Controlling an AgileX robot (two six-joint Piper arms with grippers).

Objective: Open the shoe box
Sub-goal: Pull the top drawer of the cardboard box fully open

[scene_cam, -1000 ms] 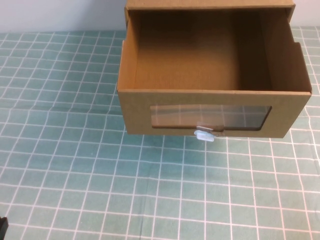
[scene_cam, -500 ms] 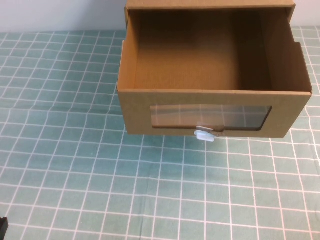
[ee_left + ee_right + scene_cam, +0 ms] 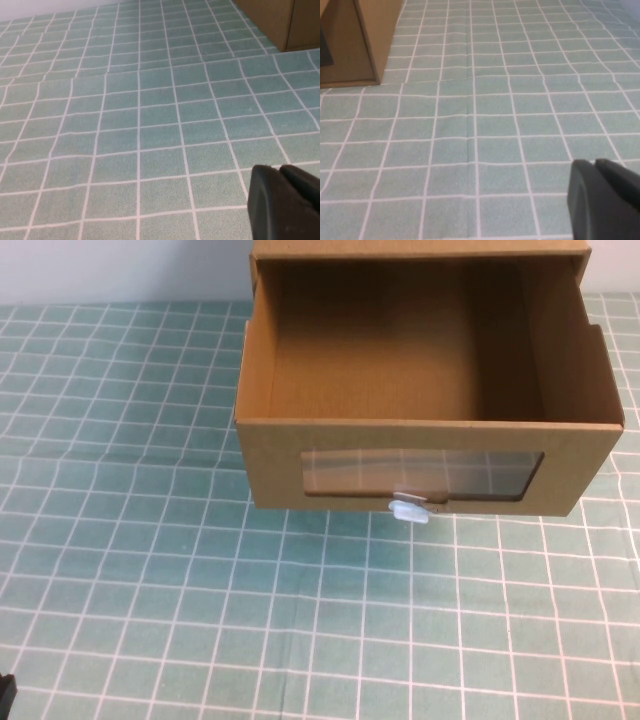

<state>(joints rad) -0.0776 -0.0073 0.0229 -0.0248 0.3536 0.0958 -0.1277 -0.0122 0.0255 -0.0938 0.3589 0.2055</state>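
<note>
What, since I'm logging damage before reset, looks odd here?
Nothing stands out: the shoe box is slid open, empty, undamaged. The left gripper and right gripper sit shut over the cloth, away from the box.

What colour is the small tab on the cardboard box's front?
Pale bluish-white tab; the high view shows it best.

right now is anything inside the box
No, the open box shows only bare cardboard inside; left tool and right tool hang over the cloth, apart from it.

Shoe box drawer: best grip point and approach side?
The white pull tab at the front panel's lower edge, from the robot's side: it sticks out of a flat face. Left gripper and right gripper are low over the checked mat, touching nothing.
</note>
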